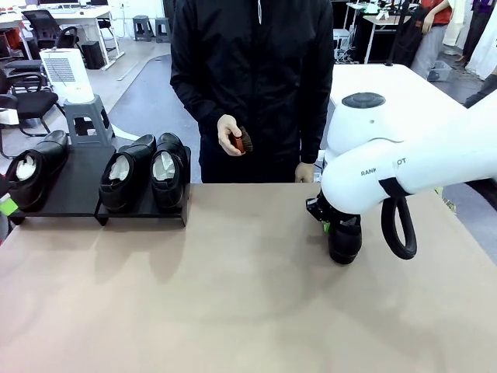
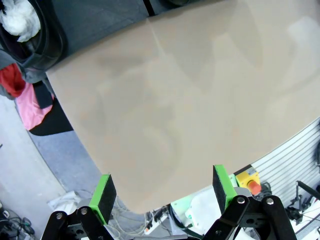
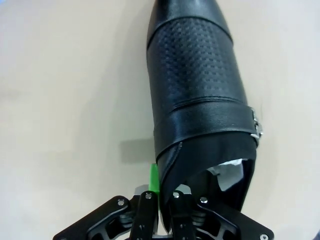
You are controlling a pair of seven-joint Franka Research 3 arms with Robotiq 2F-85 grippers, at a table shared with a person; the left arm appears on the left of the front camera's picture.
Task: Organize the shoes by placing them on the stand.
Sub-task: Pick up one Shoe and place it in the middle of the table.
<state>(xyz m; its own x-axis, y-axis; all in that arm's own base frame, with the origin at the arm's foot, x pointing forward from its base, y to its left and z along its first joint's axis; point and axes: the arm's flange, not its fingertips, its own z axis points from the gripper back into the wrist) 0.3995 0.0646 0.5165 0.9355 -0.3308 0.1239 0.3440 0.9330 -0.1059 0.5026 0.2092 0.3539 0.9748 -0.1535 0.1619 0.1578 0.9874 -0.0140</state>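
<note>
Fourth shoe (image 3: 200,95) sits on the tan surface (image 1: 233,295), well to the right of the stand (image 1: 74,194) and apart from it. Right tool (image 3: 161,192) is pressed together on this shoe's collar edge: in the right wrist view the leather rim runs between the two fingers, green pad (image 3: 154,179) flat against its outside, white paper just visible inside the opening beside the tool. Perforated vamp and a small metal buckle on the side strap; toe points away from the tool. In the front view the right arm covers most of the shoe; only its dark lower end (image 1: 344,242) shows below the wrist, touching the surface.

Stand is at the far left of the surface. Pair of shoes (image 1: 144,171) on its right section, side by side and touching, paper stuffed in both. One more shoe (image 1: 35,167) on the left section, near the stand's left end.

Left tool (image 2: 165,192) is spread wide, nothing between the pads, hanging above the near edge of the surface, well away from the stand's shoes.

Person behind the surface, right of the stand, holds a small reddish-brown brush (image 1: 243,141) in one hand (image 1: 229,132).
</note>
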